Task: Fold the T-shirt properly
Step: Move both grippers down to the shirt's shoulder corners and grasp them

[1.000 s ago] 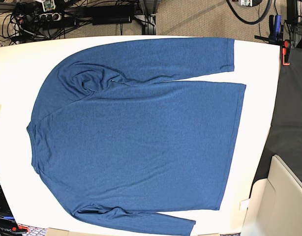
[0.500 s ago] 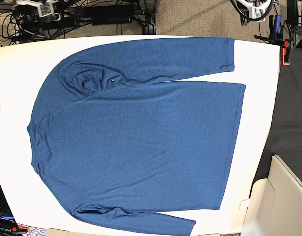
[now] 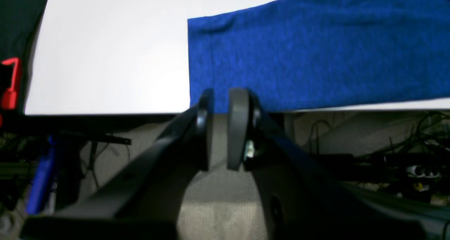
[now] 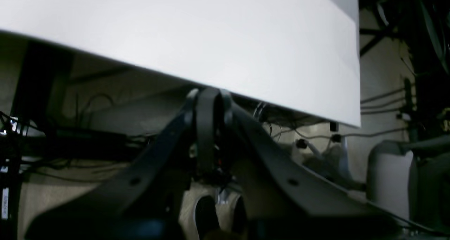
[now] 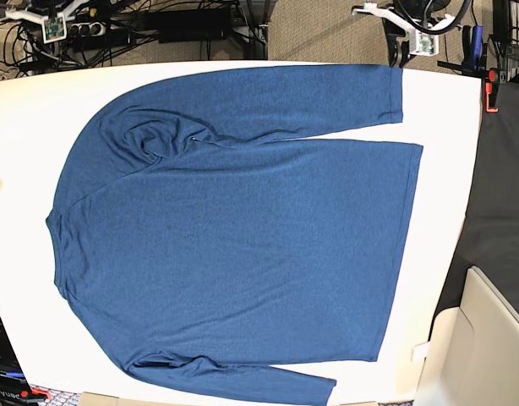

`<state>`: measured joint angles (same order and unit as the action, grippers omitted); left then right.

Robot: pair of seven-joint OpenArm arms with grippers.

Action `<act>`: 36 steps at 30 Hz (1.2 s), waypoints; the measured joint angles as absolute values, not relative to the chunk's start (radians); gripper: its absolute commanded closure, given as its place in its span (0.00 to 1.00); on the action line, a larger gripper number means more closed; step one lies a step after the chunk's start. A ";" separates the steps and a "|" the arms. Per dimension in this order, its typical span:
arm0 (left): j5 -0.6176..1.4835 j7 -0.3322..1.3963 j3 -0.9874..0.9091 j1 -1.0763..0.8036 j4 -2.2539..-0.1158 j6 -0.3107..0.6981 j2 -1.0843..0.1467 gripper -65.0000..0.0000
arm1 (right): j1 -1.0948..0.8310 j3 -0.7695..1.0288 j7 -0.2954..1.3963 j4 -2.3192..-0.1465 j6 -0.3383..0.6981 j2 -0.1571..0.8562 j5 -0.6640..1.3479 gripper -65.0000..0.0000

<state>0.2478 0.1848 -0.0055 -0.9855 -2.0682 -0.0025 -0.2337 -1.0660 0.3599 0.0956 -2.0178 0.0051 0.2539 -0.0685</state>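
Observation:
The T-shirt (image 5: pixel 243 228) is dark blue with long sleeves and lies spread flat on the white table (image 5: pixel 445 110), neck to the left. In the left wrist view my left gripper (image 3: pixel 220 99) hovers just off the table's far edge, right at the cuff end of the upper sleeve (image 3: pixel 316 53). Its fingers stand a narrow gap apart with nothing between them. My right gripper (image 4: pixel 210 96) is shut and empty, above and outside the table's edge (image 4: pixel 211 32), with no cloth in its view. Both arms show at the top of the base view, the left arm (image 5: pixel 407 30) and the right arm (image 5: pixel 48 19).
A red clamp (image 5: pixel 492 89) sits at the table's far right corner beside a black surface (image 5: pixel 505 186). A beige box (image 5: pixel 488 338) stands at the near right. Cables and a power strip (image 5: pixel 158 25) lie on the floor behind the table.
Both arms have come into the top edge of the base view. The left gripper's fingers have parted slightly. The T-shirt has not moved.

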 measured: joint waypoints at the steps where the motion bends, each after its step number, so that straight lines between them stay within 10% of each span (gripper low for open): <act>1: 0.247 0.196 0.009 -0.966 -2.066 0.000 -0.234 0.88 | -1.055 0.360 0.097 -2.018 0.005 0.252 -0.068 0.98; 17: 0.247 0.496 0.036 -0.743 -2.068 0.003 -0.230 0.55 | -0.872 0.350 0.253 -2.014 0.014 0.245 -0.068 0.86; 36: 0.248 0.632 -0.083 -0.604 -2.008 0.002 -0.168 0.53 | -0.809 0.356 0.259 -2.015 0.010 0.251 0.163 0.81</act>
